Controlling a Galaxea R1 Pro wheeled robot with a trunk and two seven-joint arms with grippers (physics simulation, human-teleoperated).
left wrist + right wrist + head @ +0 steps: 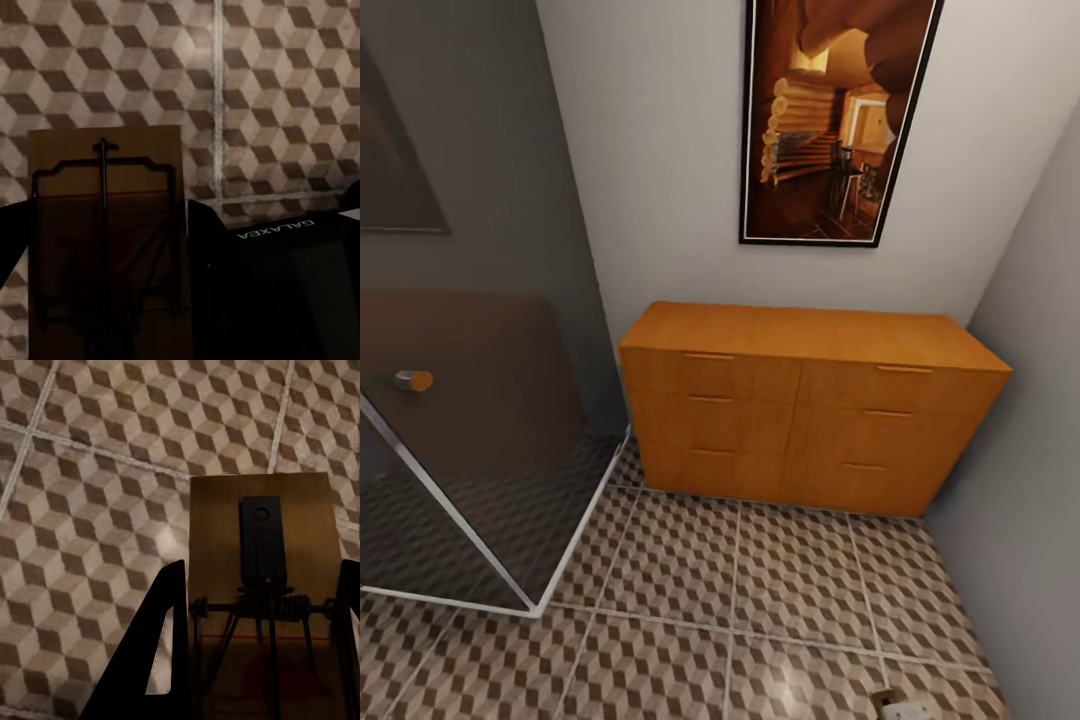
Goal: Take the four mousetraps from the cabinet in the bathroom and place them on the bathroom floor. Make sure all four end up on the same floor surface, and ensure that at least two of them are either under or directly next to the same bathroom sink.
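**Ana:** Filling the near part of the left wrist view is a mousetrap (pixel 105 240), a brown board with a dark wire frame. It is sitting between the dark fingers (pixel 202 247) of the left gripper (pixel 101 300), so I am judging them closed on it.

**Ben:** And the right gripper (pixel 262 660) is carrying a second mousetrap (pixel 262 585), spring coil and black plate facing up, with one finger (pixel 161 652) hugging each long edge. Both are hanging above the patterned floor (pixel 760 600), not lying on it.

**Ana:** So the step in hand is carrying these two to a spot and setting them down. I am not seeing any sink, so I would be turning the base to find it first. Lowering each trap flat until it is nearly touching the tile, then opening, should be keeping it from flipping.

**Ben:** Going left to right in the head view: a glass shower screen (pixel 470 450) with a white bottom rail is cutting diagonally across the tiles. Then an orange cabinet (pixel 800 410) with shut drawers is standing against the back wall, under a framed picture (pixel 830 120). A grey side wall (pixel 1020 400) is closing in the right.

**Ana:** That is making this corner tight. The open tiles are lying in front of the cabinet, so I would be backing away rather than pushing forward, keeping the arms off the rail.
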